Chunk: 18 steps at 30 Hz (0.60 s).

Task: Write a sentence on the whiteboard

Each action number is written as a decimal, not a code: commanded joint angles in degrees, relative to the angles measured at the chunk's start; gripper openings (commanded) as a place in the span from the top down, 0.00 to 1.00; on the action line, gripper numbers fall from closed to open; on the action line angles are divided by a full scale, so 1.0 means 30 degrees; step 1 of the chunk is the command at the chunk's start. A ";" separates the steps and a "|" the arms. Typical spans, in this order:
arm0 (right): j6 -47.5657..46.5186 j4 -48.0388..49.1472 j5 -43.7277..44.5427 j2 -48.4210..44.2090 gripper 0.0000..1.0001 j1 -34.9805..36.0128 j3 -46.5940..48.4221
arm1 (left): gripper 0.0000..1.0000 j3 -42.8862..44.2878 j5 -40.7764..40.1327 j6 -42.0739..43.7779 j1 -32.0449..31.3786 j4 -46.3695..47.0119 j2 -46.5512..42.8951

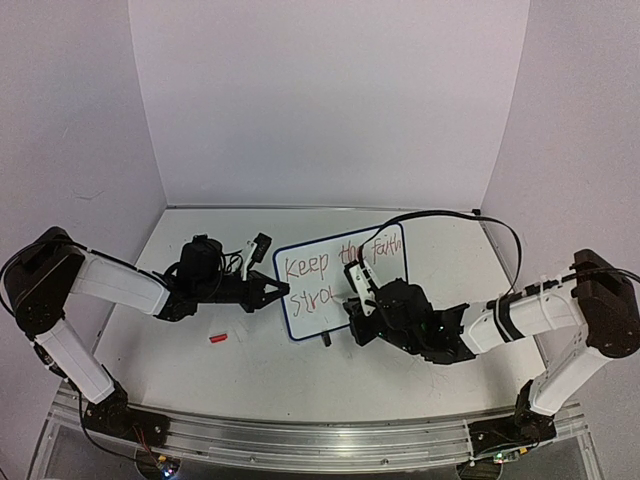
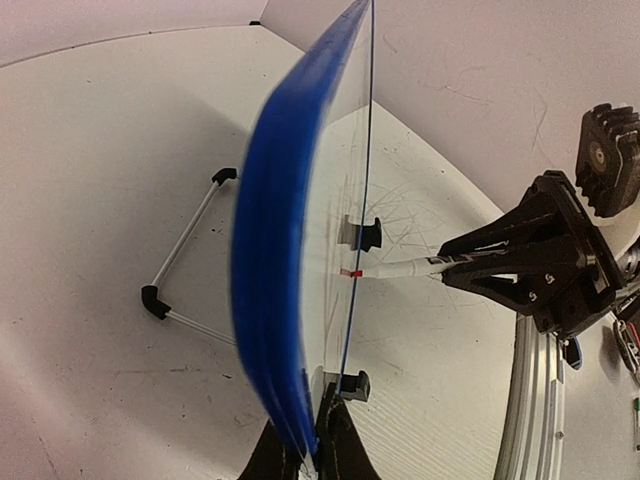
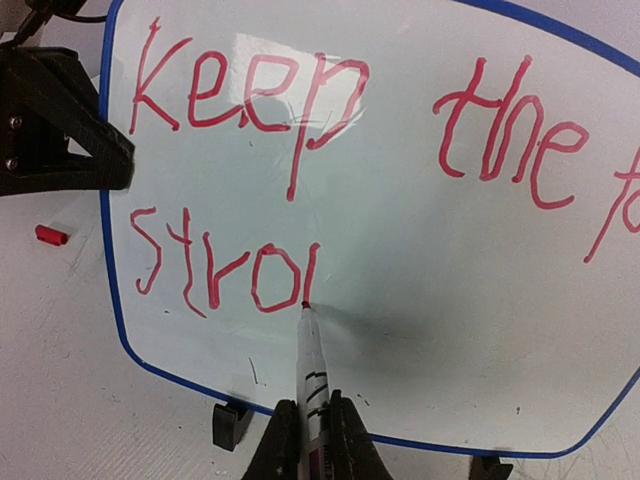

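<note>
The whiteboard (image 1: 312,322) stands tilted on black clip feet (image 3: 232,425), its blue rim (image 2: 275,250) edge-on in the left wrist view. My left gripper (image 1: 283,291) is shut on the board's left edge (image 2: 318,440). The sentence (image 3: 250,95) in red reads "Keep the f…" above "stro" plus one fresh stroke; its right end runs out of the right wrist view. A white marker (image 3: 312,360) is clamped in my right gripper (image 3: 312,440), which is shut on it. The marker's red tip touches the board at the foot of that last stroke.
A small red cap (image 1: 218,339) lies on the table left of the board, also in the right wrist view (image 3: 50,235). A thin wire prop (image 2: 185,250) stands behind the board. White walls enclose the table on three sides.
</note>
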 commanded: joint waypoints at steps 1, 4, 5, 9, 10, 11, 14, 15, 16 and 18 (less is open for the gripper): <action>0.0349 -0.0171 0.0043 0.0035 1.00 0.0154 -0.0225 | 1.00 -0.0168 -0.3448 0.1553 0.0456 -0.1659 -0.0135; 0.0294 -0.0144 -0.0008 0.0133 1.00 0.0151 -0.0097 | 1.00 -0.0062 -0.3383 0.1525 0.0458 -0.1688 -0.0030; 0.0291 -0.0140 0.0001 0.0158 1.00 0.0154 -0.0068 | 1.00 -0.0051 -0.3370 0.1525 0.0456 -0.1690 -0.0004; 0.0393 0.0023 0.0058 0.0231 1.00 0.0127 -0.0027 | 1.00 -0.0037 -0.3343 0.1524 0.0456 -0.1692 -0.0022; 0.0410 0.0121 0.0105 0.0232 1.00 0.0118 0.0017 | 1.00 -0.0040 -0.3339 0.1524 0.0453 -0.1687 -0.0002; 0.0412 0.0248 0.0174 0.0224 1.00 0.0110 0.0100 | 1.00 -0.0039 -0.3322 0.1524 0.0448 -0.1695 0.0020; 0.0357 0.0528 0.0395 0.0303 1.00 0.0122 0.0437 | 1.00 -0.0059 -0.3233 0.1502 0.0456 -0.1687 0.0051; 0.0337 0.0611 0.0446 0.0362 1.00 0.0101 0.0506 | 1.00 -0.0060 -0.3233 0.1497 0.0456 -0.1687 0.0035; 0.0330 0.0681 0.0502 0.0456 1.00 0.0073 0.0602 | 1.00 -0.0076 -0.3233 0.1496 0.0456 -0.1687 0.0009; 0.0327 0.0776 0.0583 0.0564 1.00 0.0012 0.0735 | 1.00 -0.0111 -0.3233 0.1495 0.0456 -0.1687 -0.0015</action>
